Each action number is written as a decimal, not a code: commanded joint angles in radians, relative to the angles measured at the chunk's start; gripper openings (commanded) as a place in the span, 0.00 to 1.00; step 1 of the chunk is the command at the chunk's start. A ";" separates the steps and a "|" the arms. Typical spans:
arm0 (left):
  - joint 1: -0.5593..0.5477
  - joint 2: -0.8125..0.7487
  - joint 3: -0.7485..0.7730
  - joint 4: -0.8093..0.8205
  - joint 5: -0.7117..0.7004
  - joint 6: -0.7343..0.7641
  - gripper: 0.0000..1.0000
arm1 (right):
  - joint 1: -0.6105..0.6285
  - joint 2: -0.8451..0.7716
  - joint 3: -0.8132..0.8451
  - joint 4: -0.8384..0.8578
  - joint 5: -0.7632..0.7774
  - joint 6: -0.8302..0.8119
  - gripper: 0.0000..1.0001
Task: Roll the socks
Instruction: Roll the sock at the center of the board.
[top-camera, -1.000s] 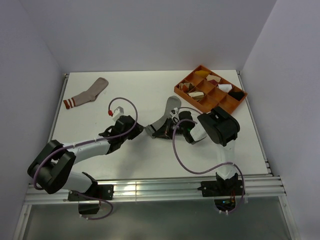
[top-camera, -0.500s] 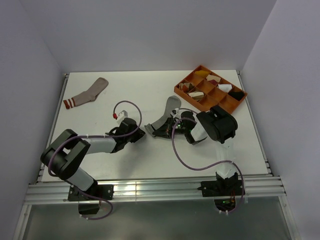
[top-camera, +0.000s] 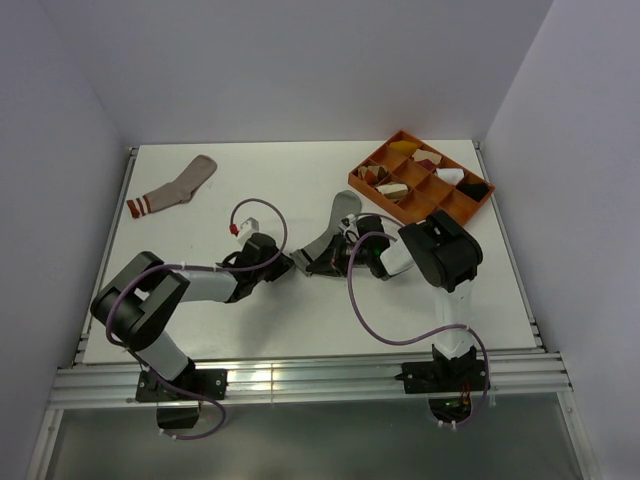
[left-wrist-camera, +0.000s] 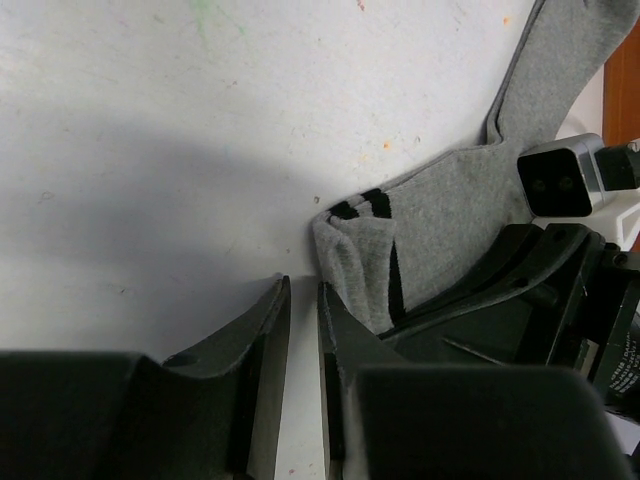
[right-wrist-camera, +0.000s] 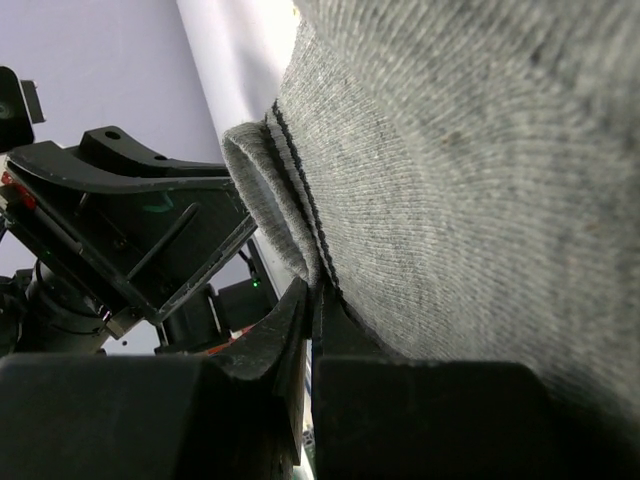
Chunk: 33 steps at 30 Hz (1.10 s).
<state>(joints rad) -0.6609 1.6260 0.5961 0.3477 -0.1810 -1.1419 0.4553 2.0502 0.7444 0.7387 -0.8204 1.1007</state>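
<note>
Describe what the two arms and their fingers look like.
Both arms are black with pale grey link sections. A purple cable loops along each: left arm, right arm. The left one carries a small white block with a red tip. The fingers are matte black, flat-faced and tapered.

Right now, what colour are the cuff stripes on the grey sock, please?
Black, clearest in the left wrist view on the grey sock.
</note>
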 joint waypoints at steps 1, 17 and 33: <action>-0.003 0.024 0.037 0.045 0.003 0.010 0.23 | -0.003 -0.012 0.013 -0.123 0.041 -0.022 0.00; -0.002 0.021 0.019 0.129 0.028 0.011 0.26 | 0.000 -0.022 0.049 -0.206 0.058 -0.073 0.00; -0.006 0.095 0.080 0.063 0.029 0.018 0.24 | 0.020 -0.021 0.095 -0.300 0.079 -0.121 0.00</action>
<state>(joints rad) -0.6609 1.7004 0.6441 0.4271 -0.1581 -1.1381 0.4625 2.0312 0.8253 0.5297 -0.8169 1.0264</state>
